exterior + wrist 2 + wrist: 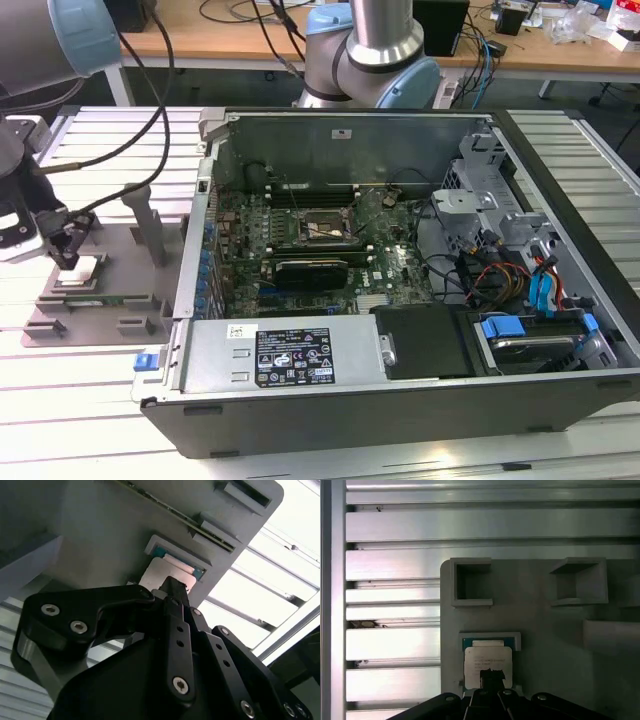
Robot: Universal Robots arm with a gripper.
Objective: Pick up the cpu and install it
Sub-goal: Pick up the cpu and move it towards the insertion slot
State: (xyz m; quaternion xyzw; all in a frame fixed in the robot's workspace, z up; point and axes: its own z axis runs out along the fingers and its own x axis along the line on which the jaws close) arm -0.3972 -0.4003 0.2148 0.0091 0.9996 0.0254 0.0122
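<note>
The cpu, a small square chip with a pale metal top, lies flat in a shallow pocket of a grey holder plate at the exterior view's left, outside the computer case. My gripper hangs right over the chip. Its dark fingers are pressed together into one narrow tip. That tip sits on or just above the chip's top; contact cannot be judged. The dark socket frame lies on the motherboard inside the case.
The open computer case fills the middle and the exterior view's right, with a black card, cables and drive bays inside. On the holder plate stand one grey post and square cups. Slatted aluminium table surrounds the plate.
</note>
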